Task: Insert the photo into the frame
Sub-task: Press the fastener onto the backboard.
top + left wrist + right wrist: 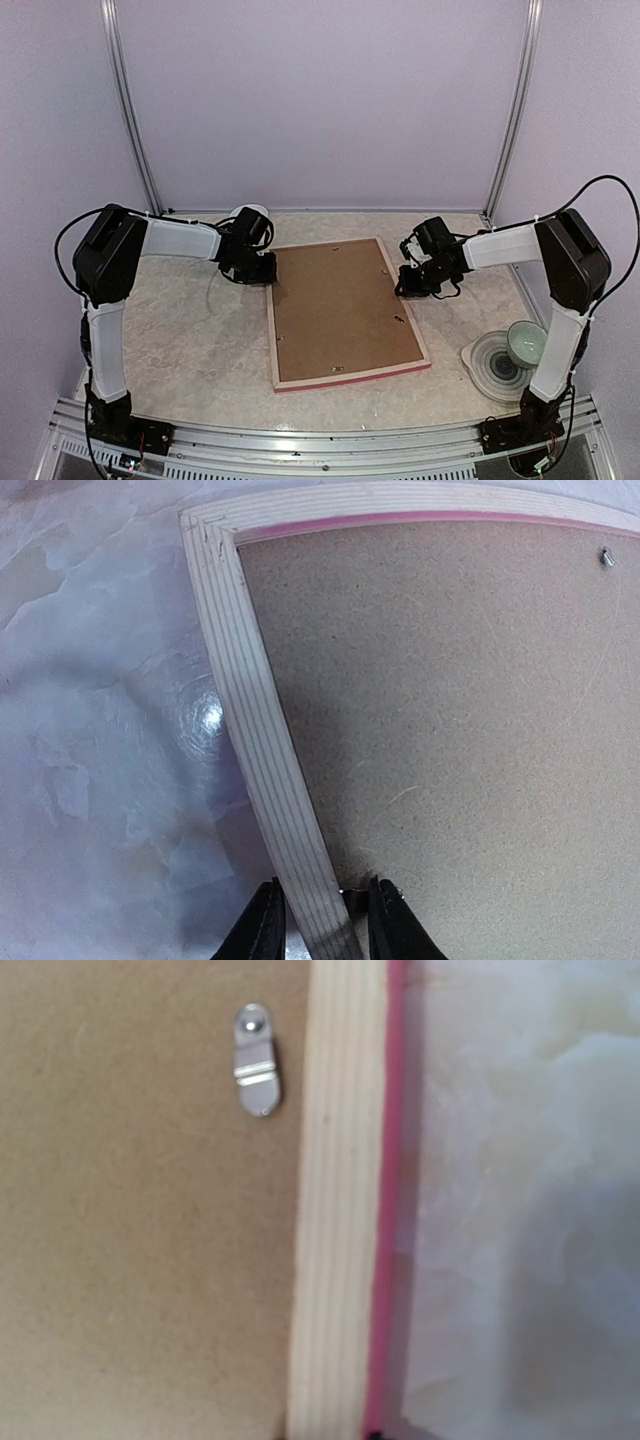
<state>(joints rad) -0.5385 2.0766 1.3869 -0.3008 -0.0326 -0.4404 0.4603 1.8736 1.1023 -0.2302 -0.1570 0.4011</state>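
Between the parted fingers of the left pincer lies one rail of the single frame, one backing board inside; the right pincer hovers at the opposite rail, grip unreadable.

Your marbled table bears the frame, face down between the left gripper and the right gripper, and a plate beside the right arm's base.

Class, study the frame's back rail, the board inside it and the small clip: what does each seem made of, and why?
Frame: pale unpainted wood, judging by its straight grain lines, pink paint on the edge. Backing board: probably matte brown fibreboard, speckled and grainless. Clip: shiny silver metal, apparently.
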